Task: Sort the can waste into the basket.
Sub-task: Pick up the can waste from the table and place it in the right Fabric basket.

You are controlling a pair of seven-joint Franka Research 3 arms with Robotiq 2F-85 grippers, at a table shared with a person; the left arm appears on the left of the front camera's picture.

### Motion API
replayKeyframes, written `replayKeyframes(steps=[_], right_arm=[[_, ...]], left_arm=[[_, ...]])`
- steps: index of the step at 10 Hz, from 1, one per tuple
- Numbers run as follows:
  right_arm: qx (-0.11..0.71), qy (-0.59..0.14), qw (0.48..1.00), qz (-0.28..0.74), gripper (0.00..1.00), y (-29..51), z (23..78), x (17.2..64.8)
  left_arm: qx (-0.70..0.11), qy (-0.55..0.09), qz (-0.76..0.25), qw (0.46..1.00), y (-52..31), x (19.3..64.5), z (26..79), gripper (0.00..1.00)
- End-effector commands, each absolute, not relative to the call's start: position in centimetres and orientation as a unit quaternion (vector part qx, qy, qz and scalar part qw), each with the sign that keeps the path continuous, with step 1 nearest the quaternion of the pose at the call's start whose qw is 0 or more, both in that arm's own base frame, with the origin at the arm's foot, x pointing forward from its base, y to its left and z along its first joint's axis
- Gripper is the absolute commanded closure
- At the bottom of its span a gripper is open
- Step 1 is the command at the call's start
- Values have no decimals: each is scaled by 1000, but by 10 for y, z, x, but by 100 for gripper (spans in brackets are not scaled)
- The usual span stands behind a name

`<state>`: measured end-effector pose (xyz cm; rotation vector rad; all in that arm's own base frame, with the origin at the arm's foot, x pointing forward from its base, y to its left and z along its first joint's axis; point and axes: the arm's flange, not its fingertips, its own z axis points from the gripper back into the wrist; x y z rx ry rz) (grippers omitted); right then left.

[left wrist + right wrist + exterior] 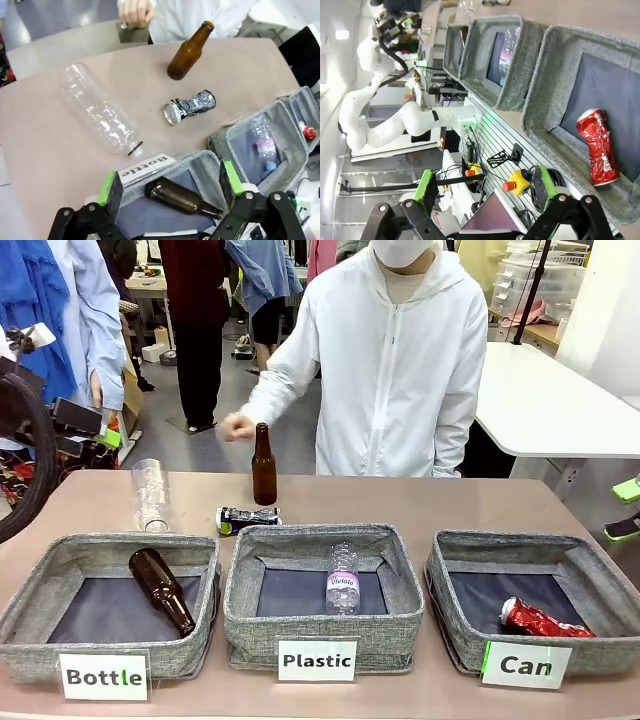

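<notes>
**One can in the basket, one lying on the table**

The black can lies on the tabletop, hemmed in on three sides. An upright brown glass bottle stands just behind it. A clear plastic bottle stands to its left. The far rims of the "Bottle" basket and the "Plastic" basket sit just in front of it. The person's clenched hand hovers beside the upright bottle's neck.

A second brown bottle lies slanted in the "Bottle" basket. A clear water bottle with a pink label lies in the "Plastic" basket. The "Can" basket holds the crushed red can, near its front right corner.

The black can is dented and lies on its side. Its long axis runs left to right along the row of baskets, and its silver end points to my left. The red can also lies on its side, roughly crosswise, with its right end a little nearer the front wall.

My left gripper hangs over the "Bottle" basket with its jaws spread wide, holding nothing. My right gripper is off the table's right end, also spread wide and holding nothing.
</notes>
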<state>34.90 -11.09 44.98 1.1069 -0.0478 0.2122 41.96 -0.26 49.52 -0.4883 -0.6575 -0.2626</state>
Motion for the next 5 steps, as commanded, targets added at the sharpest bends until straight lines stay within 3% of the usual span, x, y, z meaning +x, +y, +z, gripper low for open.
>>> replayKeyframes(steps=[1, 3, 5], right_arm=[[522, -31, 846, 105, 0, -111, 448, 347], [522, -31, 846, 105, 0, -111, 448, 347], [522, -31, 846, 105, 0, -111, 448, 347]], left_arm=[[-172, -320, -160, 918, -33, 447, 494, 0], [-194, -291, -193, 917, -39, 494, 498, 0], [-293, -312, -199, 882, 62, 441, 537, 0]])
